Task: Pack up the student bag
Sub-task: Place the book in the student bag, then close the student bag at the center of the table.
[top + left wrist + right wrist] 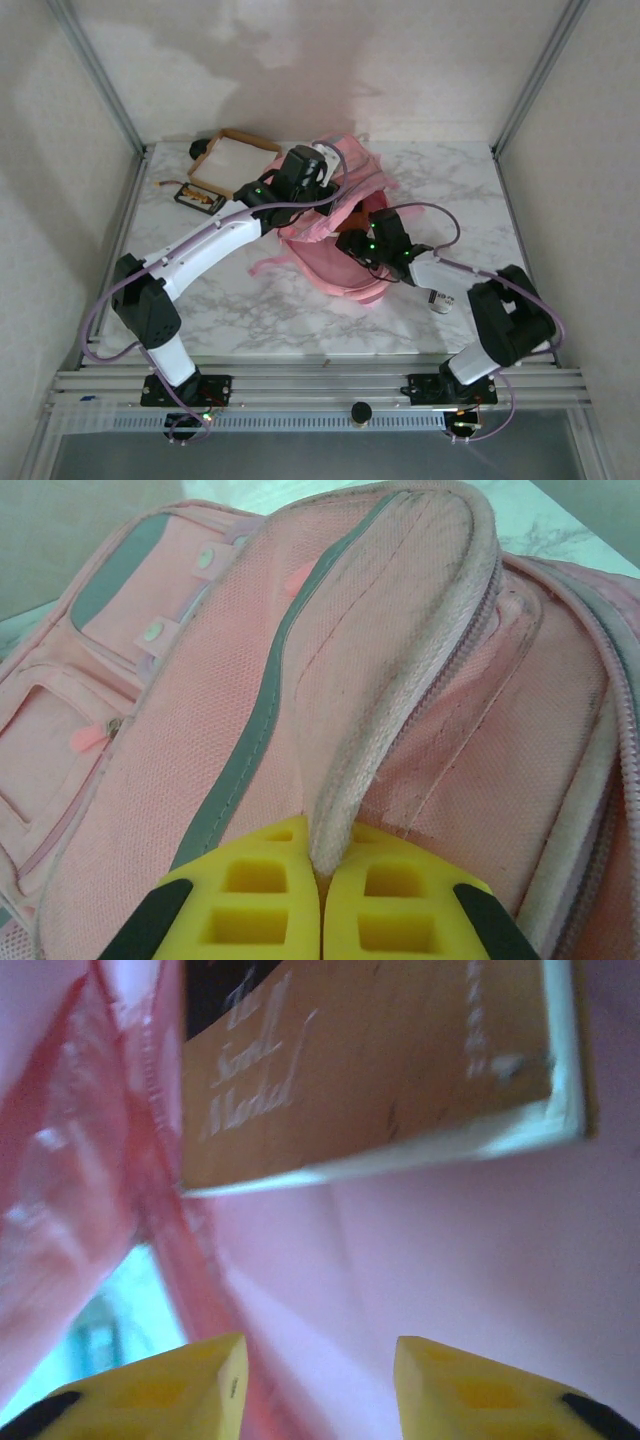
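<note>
The pink student bag [335, 268] lies in the middle of the table with its mouth held up. My left gripper [322, 880] is shut on the bag's pale zipper rim [400, 680], with the front pockets [60, 740] to its left. In the top view the left gripper [318, 172] sits above the bag's far side. My right gripper [320, 1380] is open inside the bag, with nothing between its yellow fingers. A brown book [380, 1070] with white lettering lies ahead of it against the pink lining [450, 1250]. Seen from the top, the right gripper [352, 240] reaches into the opening.
A shallow tan cardboard tray [238, 160] stands at the back left. A small dark case [197, 197] lies in front of it. A small silver cylinder [440, 301] stands by the right arm. Metal frame posts rise at the table's back corners.
</note>
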